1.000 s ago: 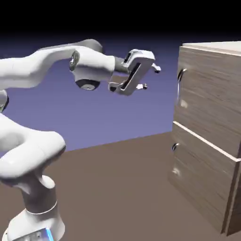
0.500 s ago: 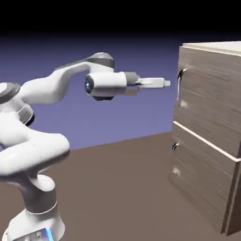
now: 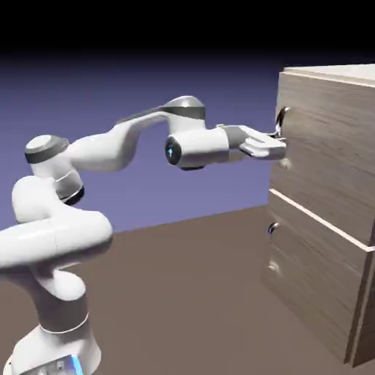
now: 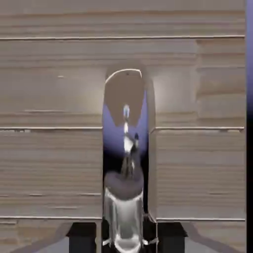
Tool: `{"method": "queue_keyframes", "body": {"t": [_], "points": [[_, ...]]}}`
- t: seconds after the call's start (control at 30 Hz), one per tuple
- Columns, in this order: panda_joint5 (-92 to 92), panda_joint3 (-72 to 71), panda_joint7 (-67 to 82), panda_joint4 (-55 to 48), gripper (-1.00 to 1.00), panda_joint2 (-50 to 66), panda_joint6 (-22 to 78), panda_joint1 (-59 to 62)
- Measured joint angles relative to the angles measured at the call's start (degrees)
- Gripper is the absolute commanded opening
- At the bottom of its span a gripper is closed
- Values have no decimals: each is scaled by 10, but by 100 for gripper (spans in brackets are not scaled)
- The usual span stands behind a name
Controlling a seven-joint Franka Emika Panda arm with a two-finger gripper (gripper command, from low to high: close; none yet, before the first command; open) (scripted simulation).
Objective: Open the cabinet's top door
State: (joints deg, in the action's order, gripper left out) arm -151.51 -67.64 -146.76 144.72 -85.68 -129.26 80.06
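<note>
The cabinet stands at the exterior view's right, and its top door sits flush with the front. Part of the door's curved silver bar handle shows just above my gripper, which reaches level to the door's left edge. In the hand view the shiny handle runs up the middle of the wood-grain door, between my two dark fingertips. Small gaps show on either side of the bar, so my gripper is open around it.
Below the top door is a shorter wood-grain panel with a small curved handle. The brown table stretches from the robot's base to the cabinet's foot.
Over the last second the hand turned level and moved to the right and slightly down, from mid-air left of the cabinet to the door's handle. The door has not moved.
</note>
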Motion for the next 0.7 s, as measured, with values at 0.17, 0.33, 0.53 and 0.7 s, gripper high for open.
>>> {"method": "queue_keyframes", "body": {"t": [0.17, 0.33, 0.53, 0.7], "points": [[18, 47, 41, 82, -100, 13, 125, -30], [56, 102, 76, 144, -100, 31, 249, -34], [120, 170, 119, 189, -100, 64, 399, -5], [188, 222, 160, 202, -100, 106, 523, 44]]}}
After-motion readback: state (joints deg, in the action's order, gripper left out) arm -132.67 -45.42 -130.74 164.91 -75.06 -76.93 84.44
